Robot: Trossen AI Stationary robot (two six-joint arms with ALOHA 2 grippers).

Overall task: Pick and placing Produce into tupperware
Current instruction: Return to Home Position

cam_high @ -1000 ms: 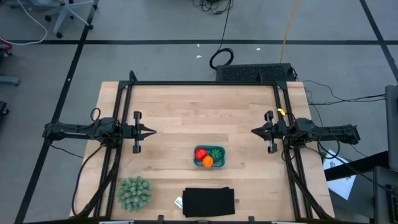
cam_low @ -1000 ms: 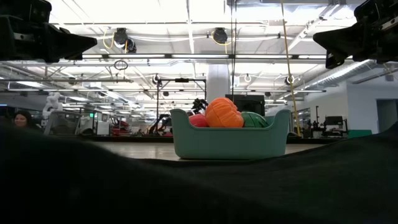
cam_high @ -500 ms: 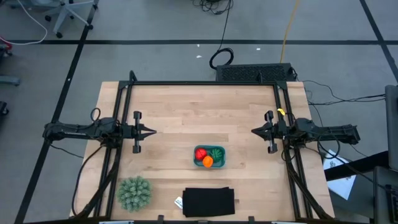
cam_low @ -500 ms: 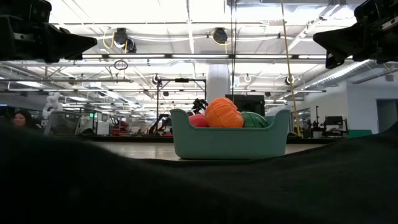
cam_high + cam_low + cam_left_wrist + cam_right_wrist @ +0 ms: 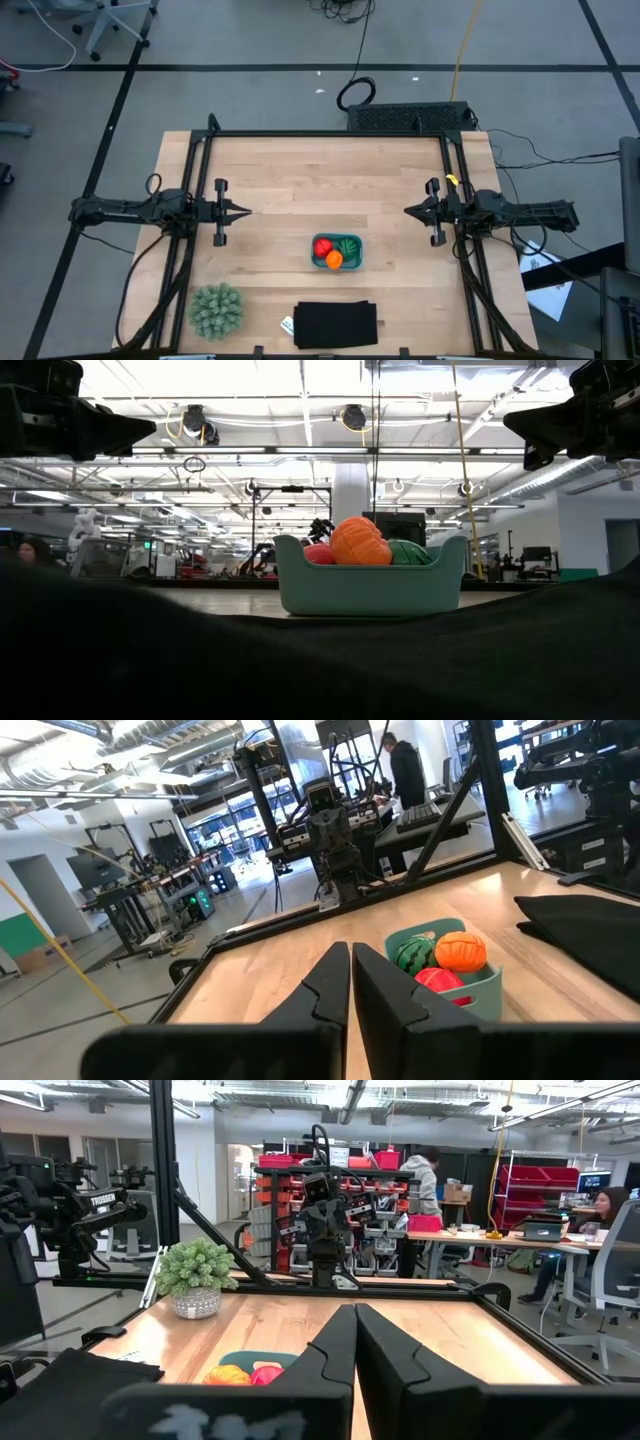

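The teal tub stands on the table and holds all three pieces: red, green striped, orange. The left gripper and the right gripper hang at opposite sides, well apart from it, each with fingers pressed together, empty.

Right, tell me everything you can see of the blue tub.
The tub is a small, shallow teal plastic box with rounded corners, upright on the wooden table. It holds a red piece, a green striped piece and an orange piece, showing above its rim. The left claw and right claw are well clear of it.
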